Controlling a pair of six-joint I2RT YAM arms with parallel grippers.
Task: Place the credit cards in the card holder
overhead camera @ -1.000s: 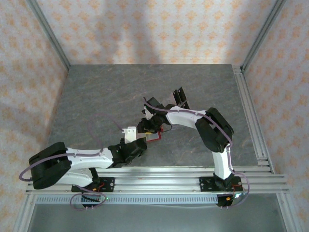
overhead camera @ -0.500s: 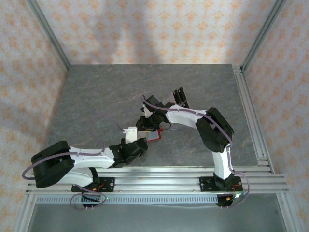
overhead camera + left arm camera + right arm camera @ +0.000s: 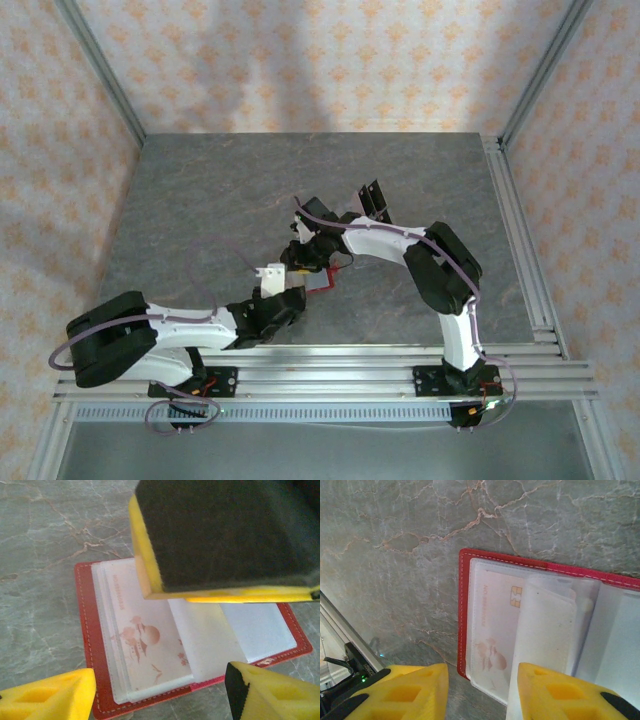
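- Red bi-fold card holder (image 3: 87, 645) lies open on grey marbled worktop (image 3: 40, 540), pale card (image 3: 145, 640) sleeved inside.
- Above it, left end effector (image 3: 160, 695) and right end effector (image 3: 482, 685) hover part-open, empty.

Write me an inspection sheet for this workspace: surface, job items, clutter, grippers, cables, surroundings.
Surface: grey veined table, no spills seen.
Card holder: red card holder lies open on the table, clear sleeves facing up.
Cards: one pale card with a pink print sits in a sleeve; two dark cards are beyond the right arm, apart from the holder.
Clutter: nothing seen.
Grippers: left gripper open above the holder; right gripper open over the sleeves, one finger beside a loose sleeve leaf.
Cables: purple cables run along both arms.
Surroundings: patterned walls, metal frame rails.
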